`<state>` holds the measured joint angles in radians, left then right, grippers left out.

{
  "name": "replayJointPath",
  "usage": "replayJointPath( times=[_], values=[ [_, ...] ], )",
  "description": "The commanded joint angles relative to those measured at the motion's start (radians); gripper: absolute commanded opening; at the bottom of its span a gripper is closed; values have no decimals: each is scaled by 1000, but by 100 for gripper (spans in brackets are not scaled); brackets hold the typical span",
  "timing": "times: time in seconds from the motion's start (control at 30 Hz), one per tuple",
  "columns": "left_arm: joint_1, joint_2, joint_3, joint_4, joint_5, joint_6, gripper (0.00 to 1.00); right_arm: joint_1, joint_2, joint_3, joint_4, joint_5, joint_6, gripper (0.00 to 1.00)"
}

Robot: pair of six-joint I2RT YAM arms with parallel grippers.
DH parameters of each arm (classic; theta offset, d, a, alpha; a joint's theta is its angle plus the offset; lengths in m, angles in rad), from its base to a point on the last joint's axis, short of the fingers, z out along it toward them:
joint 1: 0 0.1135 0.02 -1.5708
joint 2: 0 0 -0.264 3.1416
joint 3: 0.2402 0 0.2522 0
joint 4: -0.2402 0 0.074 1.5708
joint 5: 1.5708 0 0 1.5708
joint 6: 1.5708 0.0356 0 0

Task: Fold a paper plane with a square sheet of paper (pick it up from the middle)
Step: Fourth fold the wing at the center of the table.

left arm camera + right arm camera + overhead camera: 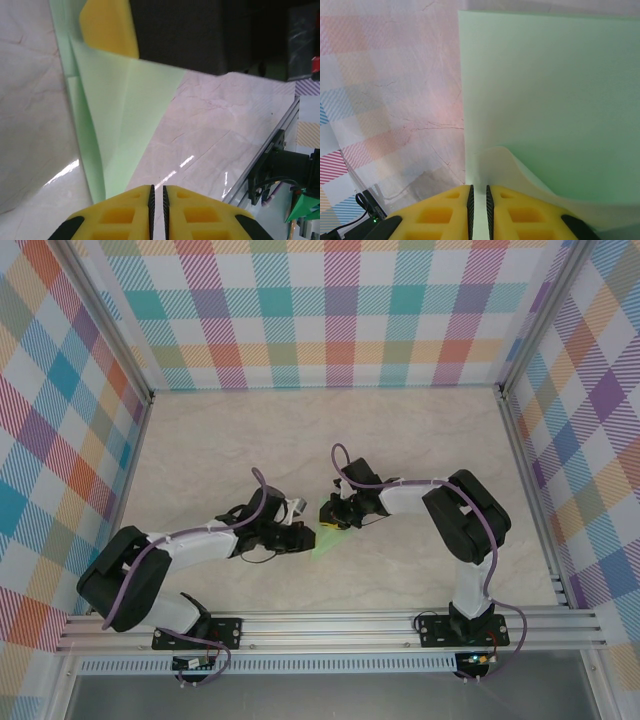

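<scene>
Left gripper (157, 200) jaws nearly together, beside creased pale-green sheet (125, 110). Right gripper (479, 200) likewise slightly open, over sheet's curled edge. Sheet sits mid-table (250, 440), between both grippers, just right of centre.

A pale counter (400, 430) with beige marbling fills the floor of the enclosure, glossy enough to throw back streaks of light (182, 162) (short white dashes in the left wrist view). Plaid panels in teal, orange, pink and purple form the back wall (330, 310) and the side walls (50, 440), joined by aluminium corner posts (105, 325). A slotted aluminium rail (340, 625) edges the near side.
</scene>
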<state>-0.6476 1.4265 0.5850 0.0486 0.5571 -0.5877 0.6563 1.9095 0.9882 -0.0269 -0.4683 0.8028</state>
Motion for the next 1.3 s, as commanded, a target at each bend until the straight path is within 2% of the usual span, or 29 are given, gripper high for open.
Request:
replayJointPath(
  times=[0.0, 0.23, 0.57, 0.93, 1.27],
  values=[
    [-9, 56, 33, 15, 16, -10, 15, 6, 65, -40, -75, 70, -5, 18],
    [-11, 120, -19, 38, 40, -5, 15, 6, 71, -37, -76, 69, -4, 18],
    [-11, 75, -114, -34, 32, 29, 15, 6, 72, -40, -80, 73, -5, 18],
    [-11, -92, 1, -90, -39, -15, 15, 6, 73, -44, -80, 74, -4, 18],
    [-16, 114, 49, 45, 29, -42, 16, 6, 74, -39, -80, 73, -5, 18]
  ],
)
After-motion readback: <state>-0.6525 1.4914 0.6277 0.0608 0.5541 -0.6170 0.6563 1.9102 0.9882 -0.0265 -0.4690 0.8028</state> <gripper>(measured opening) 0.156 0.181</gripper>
